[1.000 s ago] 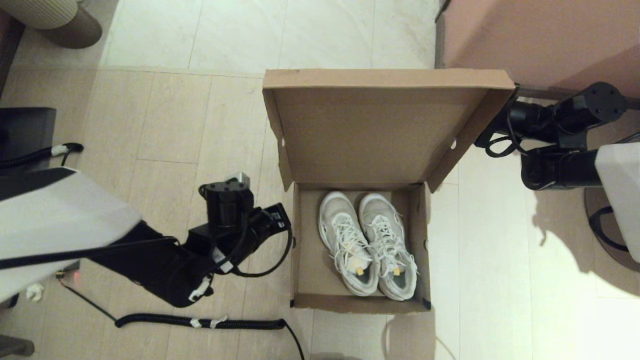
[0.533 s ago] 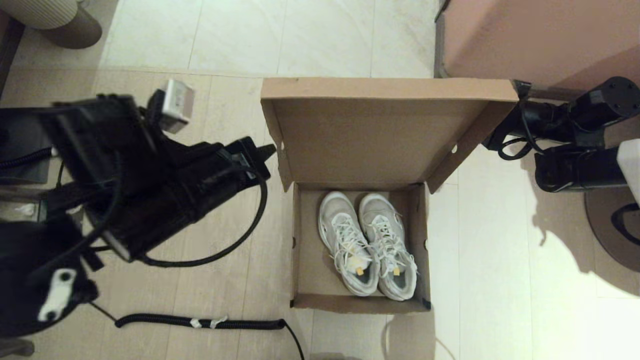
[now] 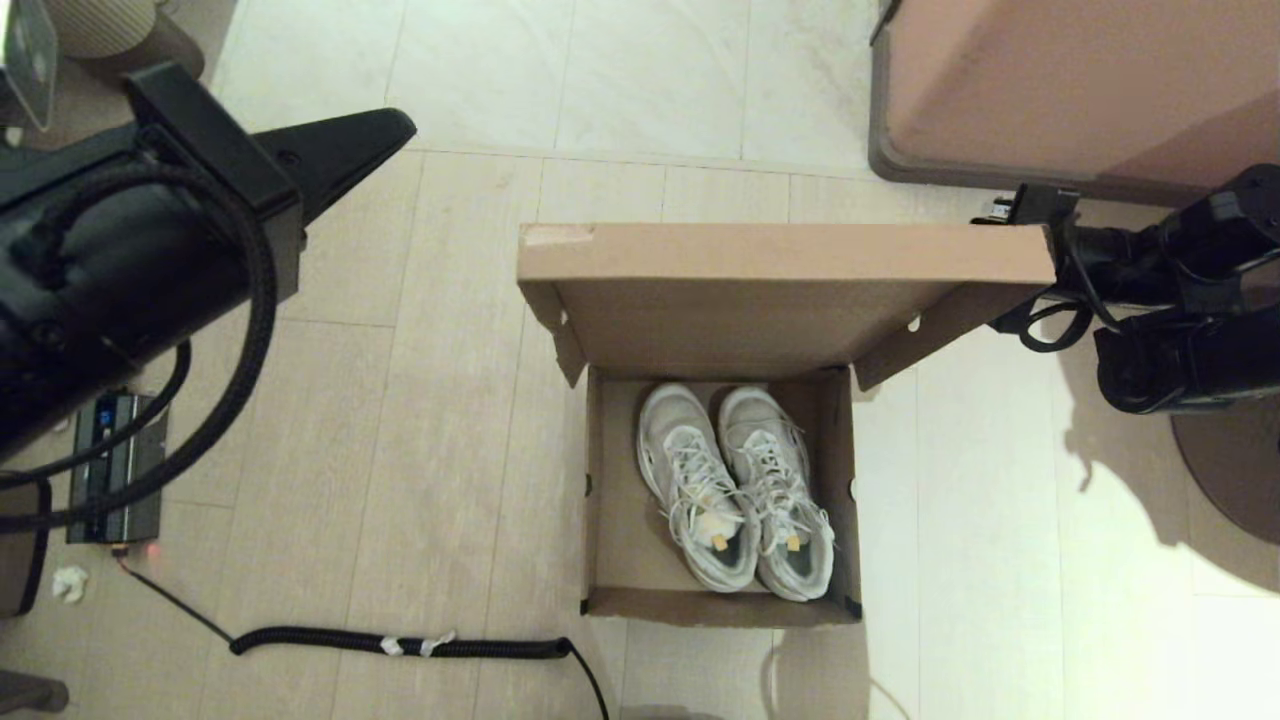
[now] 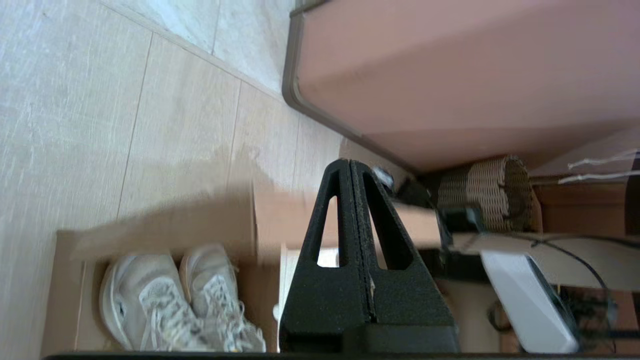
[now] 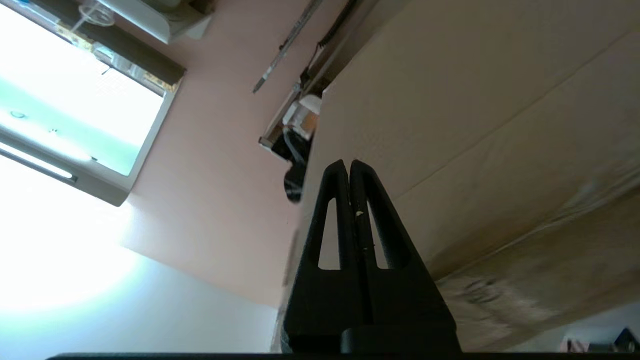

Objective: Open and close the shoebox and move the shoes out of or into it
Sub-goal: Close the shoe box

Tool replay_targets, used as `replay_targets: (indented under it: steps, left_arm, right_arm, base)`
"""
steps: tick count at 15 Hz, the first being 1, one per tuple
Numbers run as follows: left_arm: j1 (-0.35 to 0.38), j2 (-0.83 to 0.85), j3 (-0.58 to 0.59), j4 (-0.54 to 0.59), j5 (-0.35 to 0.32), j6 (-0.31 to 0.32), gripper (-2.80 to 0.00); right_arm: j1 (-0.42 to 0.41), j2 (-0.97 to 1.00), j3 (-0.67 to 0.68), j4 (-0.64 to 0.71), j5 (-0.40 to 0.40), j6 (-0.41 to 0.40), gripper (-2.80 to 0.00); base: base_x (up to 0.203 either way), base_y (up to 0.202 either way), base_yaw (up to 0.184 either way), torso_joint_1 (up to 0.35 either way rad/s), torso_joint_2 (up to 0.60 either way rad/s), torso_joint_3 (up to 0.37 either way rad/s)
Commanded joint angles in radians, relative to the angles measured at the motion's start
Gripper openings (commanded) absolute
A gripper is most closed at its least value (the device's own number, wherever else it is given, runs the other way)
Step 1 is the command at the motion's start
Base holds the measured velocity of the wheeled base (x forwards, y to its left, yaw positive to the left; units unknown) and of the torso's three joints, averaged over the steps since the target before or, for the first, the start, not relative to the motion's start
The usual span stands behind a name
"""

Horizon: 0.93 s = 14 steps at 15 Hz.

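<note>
The brown cardboard shoebox (image 3: 610,500) stands on the floor with its flap lid (image 3: 780,260) raised, still leaning back behind the hinge. Both white sneakers (image 3: 735,485) lie side by side inside, toes toward the hinge; they also show in the left wrist view (image 4: 170,300). My right gripper (image 3: 1010,208) is shut and empty, its tip against the outer side of the lid at the far right corner (image 5: 348,165); cardboard (image 5: 475,100) fills the right half of that view. My left gripper (image 3: 400,125) is shut and empty, raised high to the left of the box (image 4: 349,162).
The large pink-brown furniture block (image 3: 1080,80) stands just behind the lid at the right. A coiled black cable (image 3: 400,645) lies on the floor at the front left, a black device (image 3: 110,470) further left, and a wicker basket (image 3: 110,30) in the far left corner.
The lid has swung forward from leaning well back to nearer upright, with the right gripper following behind it. The left arm has risen from beside the box up and away to the left.
</note>
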Motion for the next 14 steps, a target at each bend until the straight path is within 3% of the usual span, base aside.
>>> replay_targets:
  steps: [1, 6, 9, 12, 14]
  left_arm:
    - [0.018, 0.105, -0.026, -0.018, -0.006, -0.006, -2.8]
    - [0.02, 0.473, -0.183, -0.127, -0.037, 0.006, -2.8]
    - [0.018, 0.676, -0.3, -0.179, -0.053, 0.067, -2.8]
    - [-0.006, 0.724, -0.329, -0.206, -0.056, 0.103, -2.8]
    - [-0.019, 0.674, -0.259, -0.212, -0.054, 0.106, -2.8]
  right_arm:
    - [0.0, -0.07, 0.074, -0.009, 0.024, 0.014, -2.8]
    - [-0.001, -0.231, 0.345, -0.009, 0.051, -0.001, -2.8]
    - [-0.001, -0.344, 0.5, -0.009, 0.067, -0.051, -2.8]
    - [-0.001, -0.422, 0.588, -0.009, 0.067, -0.086, -2.8]
    - [-0.001, -0.439, 0.622, -0.009, 0.02, -0.219, -2.8]
  base:
    - [0.0, 0.0, 0.0, 0.0, 0.0, 0.0]
    - [0.0, 0.0, 0.0, 0.0, 0.0, 0.0]
    - [0.0, 0.0, 0.0, 0.0, 0.0, 0.0]
    - [0.0, 0.0, 0.0, 0.0, 0.0, 0.0]
    - [0.0, 0.0, 0.0, 0.0, 0.0, 0.0]
